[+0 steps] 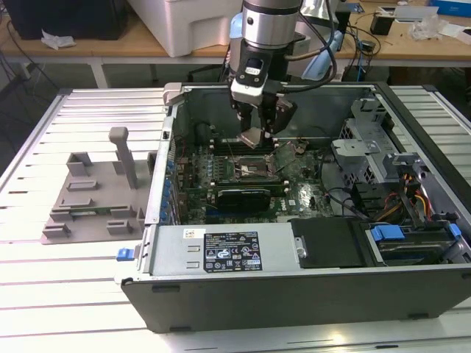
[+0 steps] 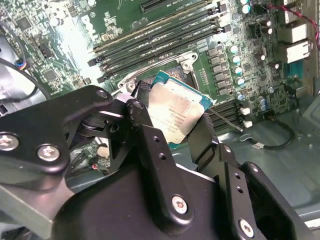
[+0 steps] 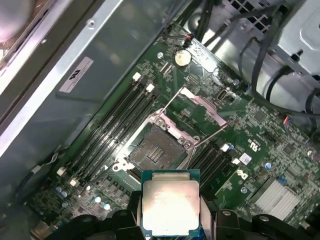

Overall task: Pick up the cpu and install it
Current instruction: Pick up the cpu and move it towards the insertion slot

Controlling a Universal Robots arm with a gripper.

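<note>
Exterior view: the end effector (image 1: pixel 255 137) hangs inside the open computer case (image 1: pixel 294 294), which lies on the slatted counter (image 1: pixel 73 309). It is closed on the cpu (image 1: pixel 252 138), held clear above the black socket (image 1: pixel 246 168) on the motherboard (image 1: pixel 302 195). A grey fixture plate (image 1: pixel 88 209) sits on the counter to the exterior view's left of the case, apart from it.

Second wrist view: two black fingers (image 2: pixel 150 145) clamp opposite edges of the cpu (image 2: pixel 177 117) — silvery top, green rim. Memory slots (image 2: pixel 155 35) lie beyond it.

First wrist view: the cpu (image 3: pixel 170 205) sits gripped between the fingers, near the socket (image 3: pixel 157 147) but not seated — the socket's metal bracket (image 3: pixel 202 107) stands raised and its contact field is exposed.
</note>
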